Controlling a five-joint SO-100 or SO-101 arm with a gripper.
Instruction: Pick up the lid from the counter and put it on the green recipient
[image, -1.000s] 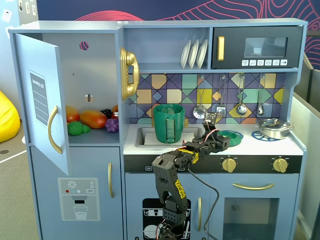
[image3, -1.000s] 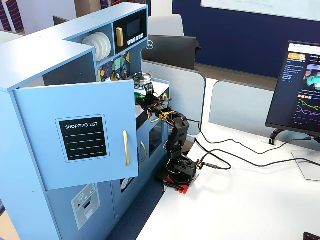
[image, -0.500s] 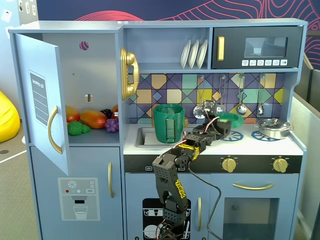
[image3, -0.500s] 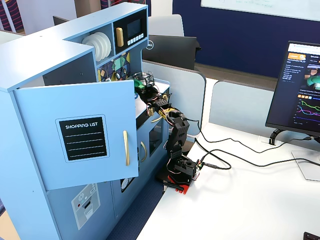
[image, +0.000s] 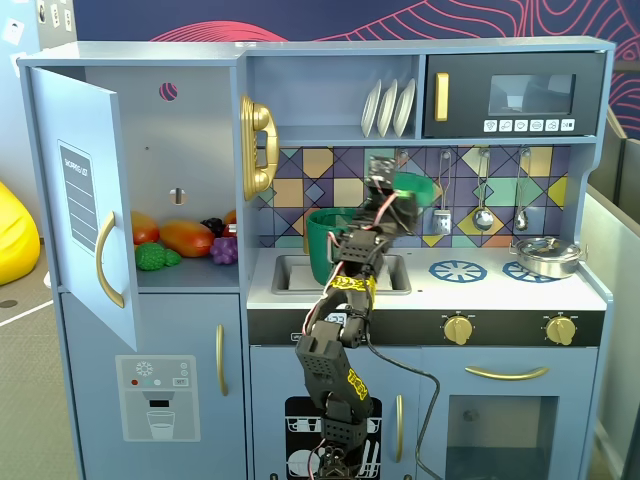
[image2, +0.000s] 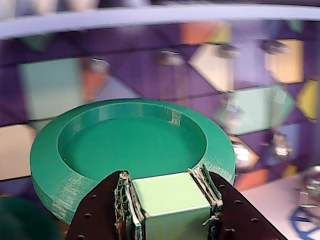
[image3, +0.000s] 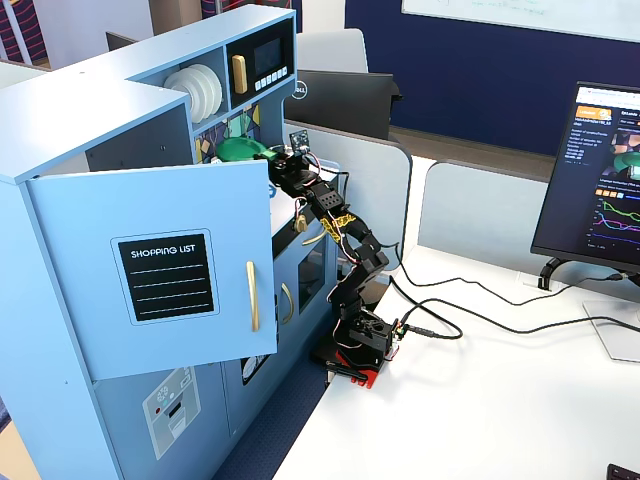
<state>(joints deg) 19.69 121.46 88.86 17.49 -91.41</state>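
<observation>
My gripper (image2: 167, 192) is shut on the pale green square knob (image2: 170, 200) of the round green lid (image2: 130, 145). The lid is held in the air, tilted, in front of the tiled back wall. In a fixed view the lid (image: 415, 188) hangs above and to the right of the tall dark-green pot (image: 328, 245), which stands in the sink of the pale counter (image: 500, 290). My gripper (image: 393, 198) is at the lid's left edge. The other fixed view shows the lid (image3: 238, 150) under the shelf. A dark green blur (image2: 15, 220) at the lower left may be the pot.
A silver pan (image: 545, 257) sits on the right burner, with a blue burner print (image: 458, 270) beside the sink. Utensils (image: 483, 215) hang on the back wall and plates (image: 388, 105) stand on the shelf above. The cupboard door (image: 85, 200) is open at the left, with toy fruit (image: 170, 240) inside.
</observation>
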